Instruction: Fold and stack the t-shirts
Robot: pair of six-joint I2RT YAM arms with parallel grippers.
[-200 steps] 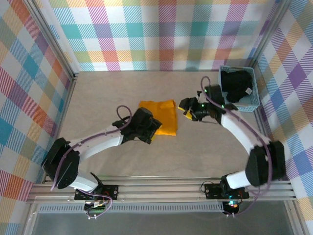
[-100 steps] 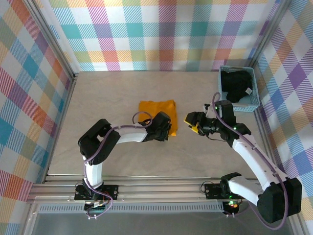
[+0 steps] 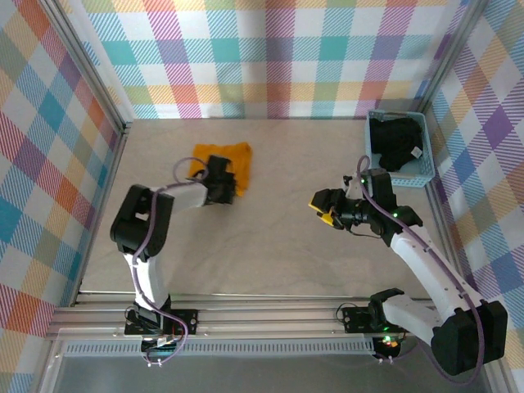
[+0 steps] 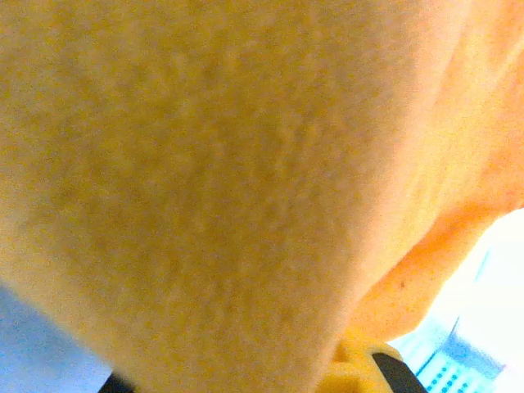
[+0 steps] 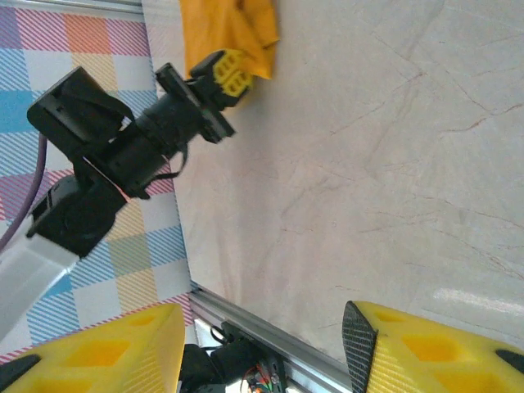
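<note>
The mustard-orange t-shirt (image 4: 205, 164) is showing soft, matt, finely napped cloth pressed right against the smooth yellow plastic fingers (image 4: 360, 364) of the left gripper (image 5: 233, 70). Between the faintly glossy yellow plastic fingers (image 5: 426, 348) of the right gripper (image 3: 322, 209), the table (image 5: 393, 164) is looking matt, beige and faintly veined.

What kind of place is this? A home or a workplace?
Likely a robot lab cell, not a home: two arms bolted to a metal rail, checked walls around the table, a basket in the corner.
</note>
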